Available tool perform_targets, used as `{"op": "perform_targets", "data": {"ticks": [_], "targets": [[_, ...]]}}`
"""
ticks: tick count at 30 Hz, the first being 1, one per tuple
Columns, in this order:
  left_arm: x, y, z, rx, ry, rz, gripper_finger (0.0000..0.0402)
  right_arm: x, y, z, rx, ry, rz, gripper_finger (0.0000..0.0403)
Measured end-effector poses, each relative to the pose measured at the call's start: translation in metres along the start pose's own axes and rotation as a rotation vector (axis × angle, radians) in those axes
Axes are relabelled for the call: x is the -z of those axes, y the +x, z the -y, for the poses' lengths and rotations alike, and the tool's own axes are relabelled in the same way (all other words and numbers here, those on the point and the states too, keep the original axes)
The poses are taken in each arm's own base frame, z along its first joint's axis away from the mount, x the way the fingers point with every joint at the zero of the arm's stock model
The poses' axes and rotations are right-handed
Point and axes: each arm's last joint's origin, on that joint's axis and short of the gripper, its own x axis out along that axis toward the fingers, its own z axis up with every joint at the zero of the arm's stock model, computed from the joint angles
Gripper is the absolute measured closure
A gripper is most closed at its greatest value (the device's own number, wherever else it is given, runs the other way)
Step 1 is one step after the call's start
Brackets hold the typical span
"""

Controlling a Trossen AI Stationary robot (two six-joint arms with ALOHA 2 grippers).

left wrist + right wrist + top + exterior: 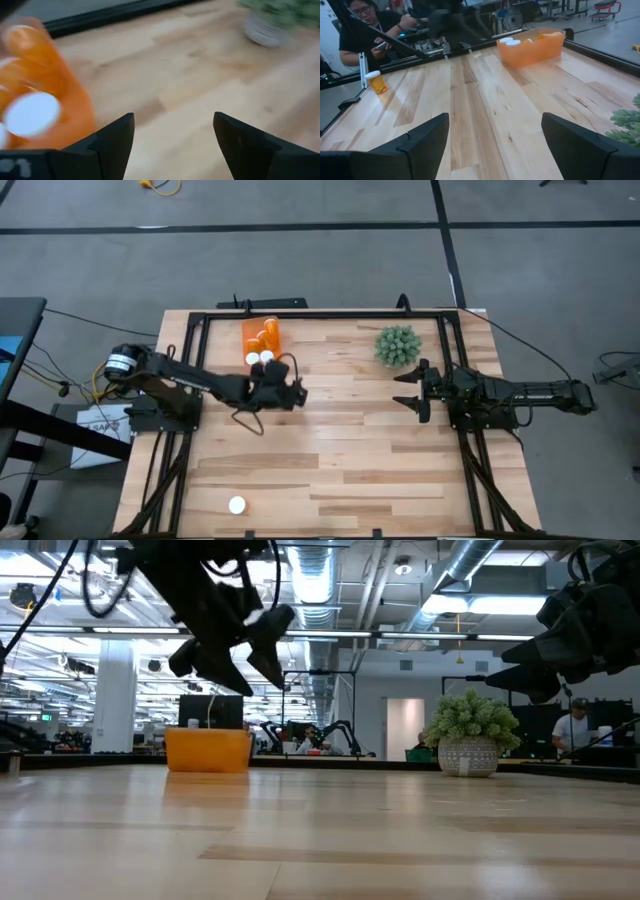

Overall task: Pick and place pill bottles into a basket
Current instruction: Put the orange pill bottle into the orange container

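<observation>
The left hand (290,393) is hanging open and empty beside the basket (262,340). One pill bottle (237,505) is standing near the front of the desk (380,450). The right hand (412,391) is waiting open near the plant (397,346).

Light wooden table (340,450), orange basket (260,335) at far edge, potted plant (397,346), lone pill bottle (237,505) near front

A bright orange basket (261,339) holds translucent orange pill bottles (258,358) with round white caps, on a pale wood-plank table (340,450) streaked with light and tan boards. One more orange bottle with a white cap (237,505) stands alone, and a spiky green plant (397,346) sits in a grey-white speckled pot. Both arms and their grippers are black.
</observation>
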Motion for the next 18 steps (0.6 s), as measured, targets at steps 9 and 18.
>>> {"op": "perform_targets", "data": {"ticks": [9, 18], "targets": [[0.028, -0.053, 0.036, 0.202, 0.081, -0.023, 0.0141, 0.0, 0.0, 0.0, 0.0, 0.0, 0.0, 0.0092], [0.041, -0.114, 0.056, 0.376, 0.315, -0.211, 0.0141, 0.0, 0.0, 0.0, 0.0, 0.0, 0.0, 0.0092]]}}
